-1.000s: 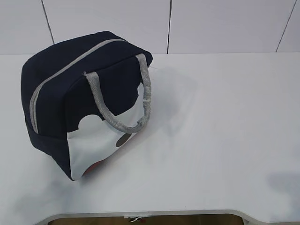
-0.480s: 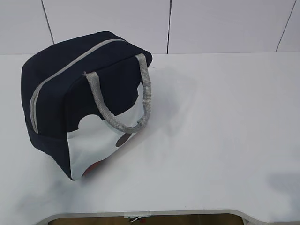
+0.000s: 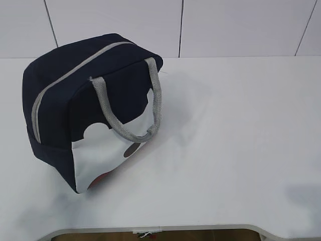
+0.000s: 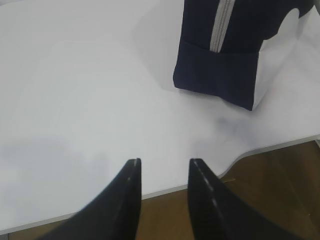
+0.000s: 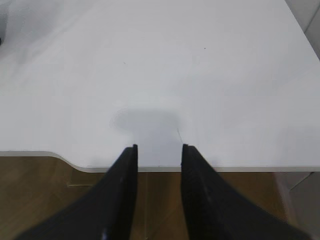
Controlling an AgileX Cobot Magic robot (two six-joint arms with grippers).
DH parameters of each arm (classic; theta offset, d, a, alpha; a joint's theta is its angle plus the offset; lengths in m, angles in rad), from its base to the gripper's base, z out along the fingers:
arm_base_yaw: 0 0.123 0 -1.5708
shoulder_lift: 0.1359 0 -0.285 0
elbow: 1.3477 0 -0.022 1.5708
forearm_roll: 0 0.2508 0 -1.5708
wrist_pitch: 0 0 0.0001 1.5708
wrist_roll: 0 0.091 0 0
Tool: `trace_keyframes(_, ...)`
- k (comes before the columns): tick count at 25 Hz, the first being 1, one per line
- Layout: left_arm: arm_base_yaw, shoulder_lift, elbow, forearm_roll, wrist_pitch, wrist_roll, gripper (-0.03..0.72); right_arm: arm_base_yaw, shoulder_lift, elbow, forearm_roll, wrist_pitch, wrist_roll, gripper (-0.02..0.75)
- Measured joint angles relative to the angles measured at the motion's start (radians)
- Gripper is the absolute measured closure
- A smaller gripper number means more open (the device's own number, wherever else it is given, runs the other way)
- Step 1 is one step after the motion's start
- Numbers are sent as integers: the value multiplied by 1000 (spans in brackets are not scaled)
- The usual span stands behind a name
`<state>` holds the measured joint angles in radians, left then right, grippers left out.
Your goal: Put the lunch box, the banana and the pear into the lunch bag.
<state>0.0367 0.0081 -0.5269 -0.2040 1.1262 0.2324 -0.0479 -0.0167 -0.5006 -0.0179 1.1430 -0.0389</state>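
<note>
The navy lunch bag (image 3: 80,100) stands on the left of the white table, its grey zipper shut and a grey handle hanging over its white side panel. It also shows in the left wrist view (image 4: 225,60) at the upper right. The lunch box, the banana and the pear are out of view. My left gripper (image 4: 164,161) is open and empty over the table's front edge, well short of the bag. My right gripper (image 5: 158,146) is open and empty over the front edge at the right. Neither gripper shows in the exterior view.
The white table (image 3: 230,150) has a curved cut-out along its front edge (image 3: 150,228), with brown floor below. A white panelled wall (image 3: 225,25) stands behind it.
</note>
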Motion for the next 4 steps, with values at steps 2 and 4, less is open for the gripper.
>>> trace_keyframes(2,0,0,0,0,0,0,444,0,0,0,0,0,0,481)
trace_keyframes(4,0,0,0,0,0,0,444,0,0,0,0,0,0,481)
